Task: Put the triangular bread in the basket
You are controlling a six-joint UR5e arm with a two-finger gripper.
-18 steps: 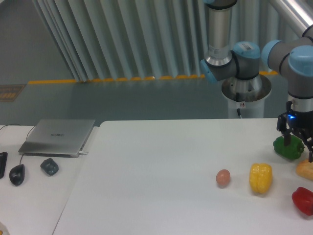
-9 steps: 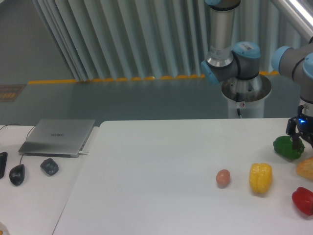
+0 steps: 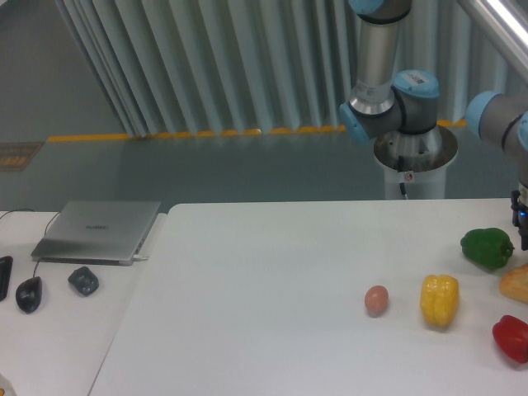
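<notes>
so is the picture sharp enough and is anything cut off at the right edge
Camera view: soft and slightly blurry overall, with flat, cool lighting and faint shadows under the yellow pepper and egg. The right edge cuts off the bread, the red pepper and most of the end effector.

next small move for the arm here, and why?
Probably bring the hand down onto the triangular bread. The bread lies untouched at the table's right edge, just below the hand, between the green pepper and red pepper. The hand is mostly out of frame.
</notes>
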